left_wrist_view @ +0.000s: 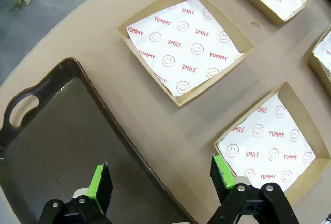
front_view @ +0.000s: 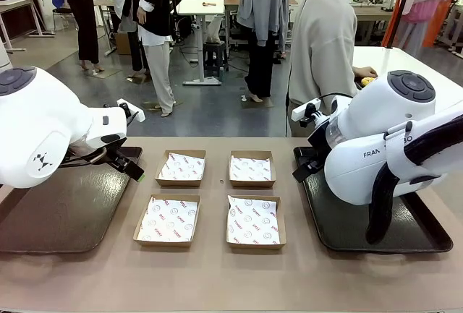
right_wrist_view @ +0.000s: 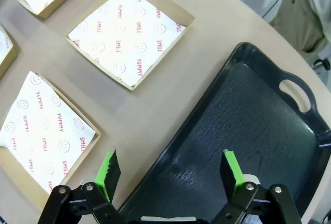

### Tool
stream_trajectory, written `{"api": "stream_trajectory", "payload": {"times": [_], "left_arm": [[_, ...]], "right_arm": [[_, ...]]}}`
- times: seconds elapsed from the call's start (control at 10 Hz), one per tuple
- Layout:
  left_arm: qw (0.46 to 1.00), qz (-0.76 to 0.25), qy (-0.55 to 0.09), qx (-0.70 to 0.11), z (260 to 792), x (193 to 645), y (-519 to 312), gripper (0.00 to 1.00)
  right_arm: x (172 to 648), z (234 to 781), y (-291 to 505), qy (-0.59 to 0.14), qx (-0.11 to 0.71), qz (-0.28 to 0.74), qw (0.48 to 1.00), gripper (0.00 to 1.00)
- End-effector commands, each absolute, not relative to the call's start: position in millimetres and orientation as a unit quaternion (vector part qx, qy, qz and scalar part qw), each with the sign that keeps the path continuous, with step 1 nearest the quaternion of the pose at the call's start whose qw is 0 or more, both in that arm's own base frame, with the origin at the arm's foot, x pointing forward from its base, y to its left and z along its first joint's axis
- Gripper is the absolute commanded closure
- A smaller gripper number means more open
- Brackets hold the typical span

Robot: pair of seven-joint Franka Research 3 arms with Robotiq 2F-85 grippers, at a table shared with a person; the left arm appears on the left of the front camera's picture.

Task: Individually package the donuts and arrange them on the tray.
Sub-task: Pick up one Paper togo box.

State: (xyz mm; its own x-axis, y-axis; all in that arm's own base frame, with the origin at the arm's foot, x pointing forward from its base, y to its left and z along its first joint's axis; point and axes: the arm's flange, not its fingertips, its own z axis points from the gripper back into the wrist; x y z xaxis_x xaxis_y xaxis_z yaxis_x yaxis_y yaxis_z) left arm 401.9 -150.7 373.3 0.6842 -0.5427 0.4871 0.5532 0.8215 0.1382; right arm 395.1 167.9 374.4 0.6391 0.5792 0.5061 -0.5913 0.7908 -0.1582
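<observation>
At the far right, a person's hand rests on a yellow donut (front_view: 367, 81), half hidden behind my right arm. Two dark trays lie on the table, one on the left (front_view: 51, 219) (left_wrist_view: 51, 141) and one on the right (front_view: 412, 237) (right_wrist_view: 258, 115). My left gripper (front_view: 134, 170) (left_wrist_view: 160, 177) hangs open and empty over the left tray's inner rim. My right gripper (front_view: 298, 174) (right_wrist_view: 170, 171) hangs open and empty over the right tray's inner rim.
Several shallow cardboard boxes lined with printed white paper sit between the trays, among them the far-left box (front_view: 181, 167) (left_wrist_view: 186, 43) and the near-right box (front_view: 253, 221) (right_wrist_view: 41, 125). All are empty. The person (front_view: 322, 45) stands at the far side.
</observation>
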Motion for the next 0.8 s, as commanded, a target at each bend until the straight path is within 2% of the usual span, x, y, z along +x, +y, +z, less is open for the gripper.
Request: {"api": "stream_trajectory", "payload": {"times": [0.0, 0.2, 0.4, 0.5, 0.6, 0.7], "left_arm": [[0.914, -0.324, -0.243, 0.011, 393.5, 337.4, -127.2, 0.0], [0.916, -0.343, -0.205, -0.004, 409.3, 284.2, -100.9, 0.0], [0.93, -0.331, -0.157, -0.02, 394.4, 256.6, -80.8, 0.0], [0.934, -0.33, -0.128, -0.042, 379.2, 248.0, -75.2, 0.0], [0.94, -0.316, -0.118, -0.049, 370.3, 249.3, -72.9, 0.0], [0.939, -0.317, -0.129, -0.024, 367.7, 256.8, -74.7, 0.0]], "right_arm": [[347.2, 384.7, 143.4, -0.253, 0.016, 0.345, 0.904, 0.0], [297.3, 397.3, 108.8, -0.208, 0.016, 0.319, 0.925, 0.0], [252.4, 398.5, 78.4, -0.161, 0.02, 0.299, 0.94, 0.0], [234.8, 392.7, 71.3, -0.142, 0.045, 0.296, 0.943, 0.0], [227.5, 389.3, 71.5, -0.139, 0.04, 0.3, 0.943, 0.0], [233.7, 390.6, 74.1, -0.168, 0.005, 0.31, 0.936, 0.0]]}}
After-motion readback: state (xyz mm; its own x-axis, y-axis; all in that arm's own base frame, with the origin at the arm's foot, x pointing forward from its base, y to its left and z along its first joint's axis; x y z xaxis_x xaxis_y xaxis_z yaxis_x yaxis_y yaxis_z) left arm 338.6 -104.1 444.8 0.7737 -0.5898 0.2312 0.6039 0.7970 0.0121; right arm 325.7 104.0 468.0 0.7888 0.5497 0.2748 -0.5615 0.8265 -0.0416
